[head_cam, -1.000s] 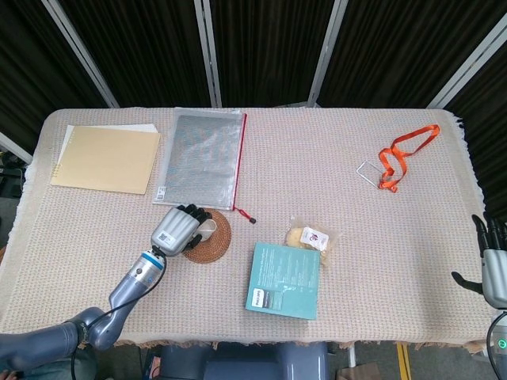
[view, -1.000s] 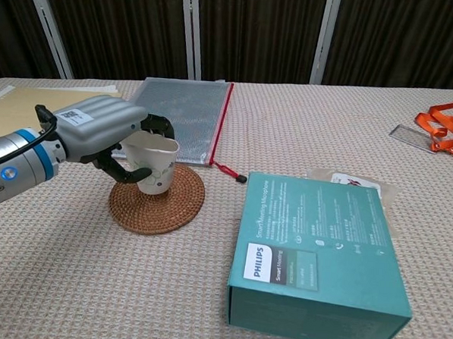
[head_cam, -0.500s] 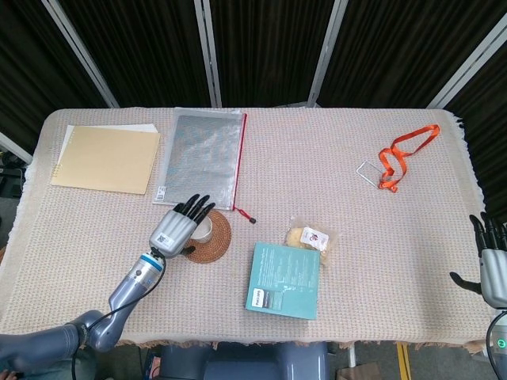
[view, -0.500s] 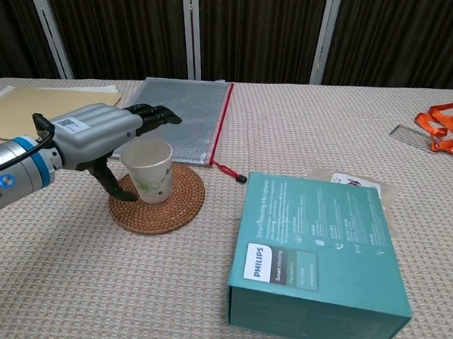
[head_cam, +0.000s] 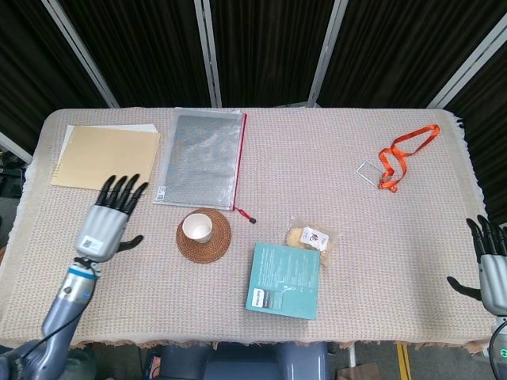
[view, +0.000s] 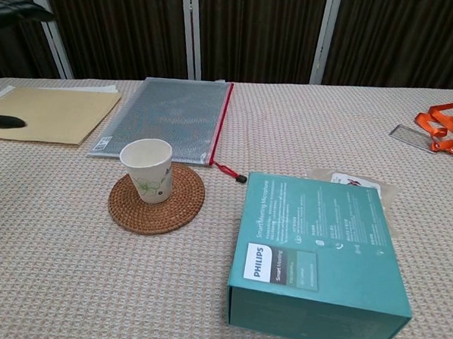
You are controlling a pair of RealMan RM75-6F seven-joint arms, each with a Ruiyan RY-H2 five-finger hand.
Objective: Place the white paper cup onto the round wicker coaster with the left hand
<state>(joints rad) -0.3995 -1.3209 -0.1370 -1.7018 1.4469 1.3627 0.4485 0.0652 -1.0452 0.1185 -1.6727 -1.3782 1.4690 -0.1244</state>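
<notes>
The white paper cup [head_cam: 198, 228] [view: 147, 170] stands upright on the round wicker coaster [head_cam: 214, 245] [view: 171, 211], near the coaster's left side. My left hand [head_cam: 109, 218] hovers well to the left of the cup with its fingers spread and nothing in it. In the chest view only its dark fingertips [view: 13, 9] show at the top left edge. My right hand [head_cam: 489, 261] is at the table's far right edge, fingers apart and holding nothing.
A teal Philips box [head_cam: 284, 279] [view: 318, 258] lies right of the coaster with a snack packet [head_cam: 310, 237] behind it. A mesh zip pouch [head_cam: 201, 157] and a manila folder [head_cam: 106, 158] lie at the back left. An orange lanyard [head_cam: 404, 153] is at the back right.
My left hand let go of the cup, opened, and drew away to the left. The cup stays upright on the coaster. The right hand barely moved.
</notes>
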